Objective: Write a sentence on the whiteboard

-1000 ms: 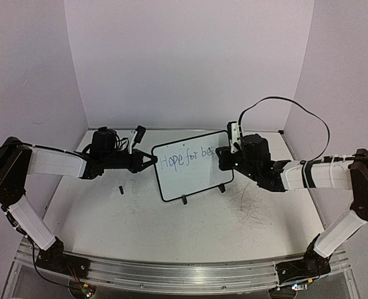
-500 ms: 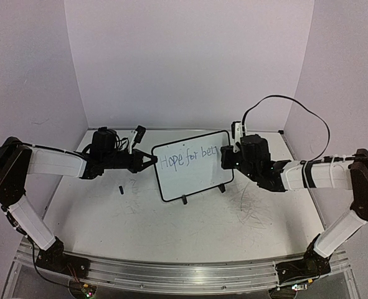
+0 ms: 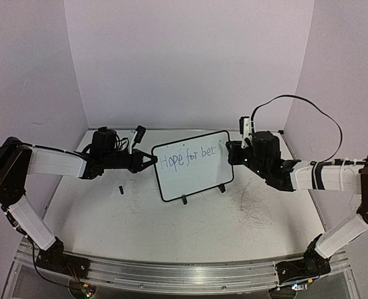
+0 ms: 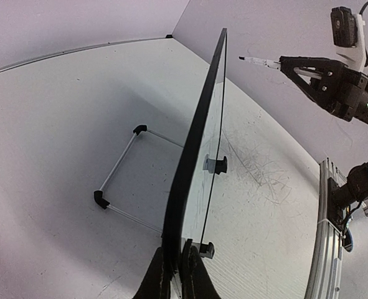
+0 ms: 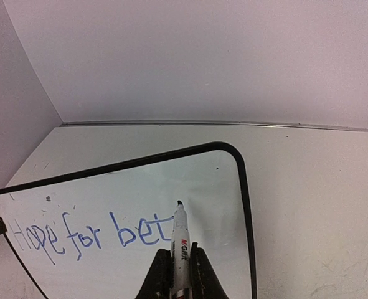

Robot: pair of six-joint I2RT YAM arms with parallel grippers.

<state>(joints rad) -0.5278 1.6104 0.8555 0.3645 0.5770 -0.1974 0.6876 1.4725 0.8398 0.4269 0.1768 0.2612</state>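
Whiteboard (image 3: pixel 193 165) stands near the middle of the table (image 3: pixel 171 230), between the two arms, leaning back a little on its black feet (image 3: pixel 184 200); its face is turned toward the arms' bases, and its top edge slopes up to the right in the top view; from the left wrist it shows nearly edge-on, with a wire stand (image 4: pixel 124 171) reaching out behind it onto the table. The sentence (image 5: pixel 90 233) is in thin blue handwriting along one line on the upper part of the face; it reads "Hope for bet", with bare white to the right of the last letter and below the line. The left gripper (image 4: pixel 174 274) is closed on the whiteboard's left edge, one finger on each side of the black frame. The right gripper (image 5: pixel 179 268) is closed on a marker (image 5: pixel 180 240), a white barrel with a dark tip that points at the face; the tip sits just right of the "t" and slightly above it; from the left wrist it seems a little off the surface, though contact cannot be told for sure. A small black piece (image 3: pixel 120 189) lies on the table left of the whiteboard, below the left arm; grey scribbles (image 3: pixel 252 208) mark the table to the right of the feet, under the right arm.
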